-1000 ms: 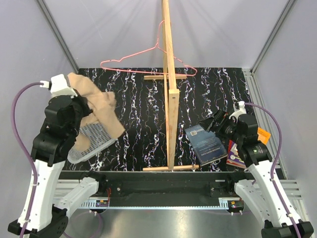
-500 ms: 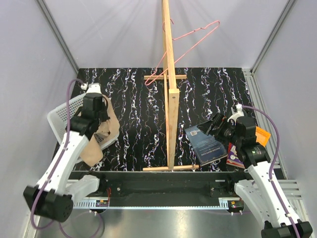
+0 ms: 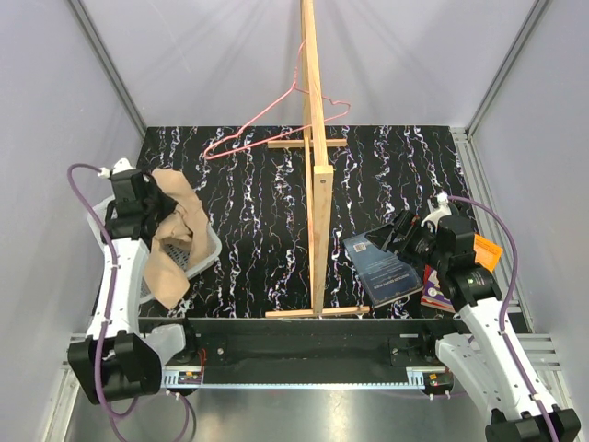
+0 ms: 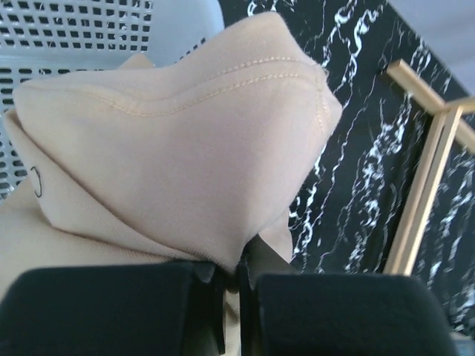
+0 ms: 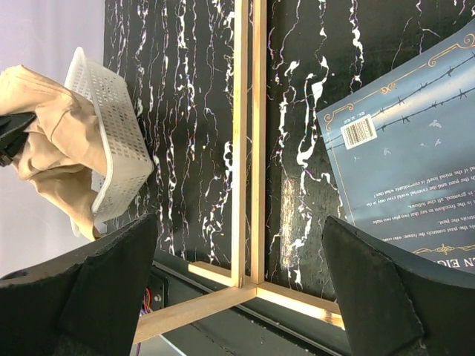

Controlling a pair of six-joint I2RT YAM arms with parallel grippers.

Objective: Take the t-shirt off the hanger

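Observation:
The tan t-shirt hangs bunched from my left gripper at the far left, draped over a white basket and its front rim. In the left wrist view the gripper is shut on a fold of the t-shirt. The pink wire hanger is bare, tilted, and hooked on the wooden pole stand at the back. My right gripper stands open above a blue book, far from both; in its wrist view the gripper has nothing between its fingers.
The white mesh basket sits at the left edge, also seen as the basket and the basket. A blue book and some red and orange items lie at the right. The stand's base bars cross the middle.
My left gripper has carried the t-shirt down and back over the basket at the left. The bare hanger is swinging on the pole, now tilted to the left. The right arm has not moved.

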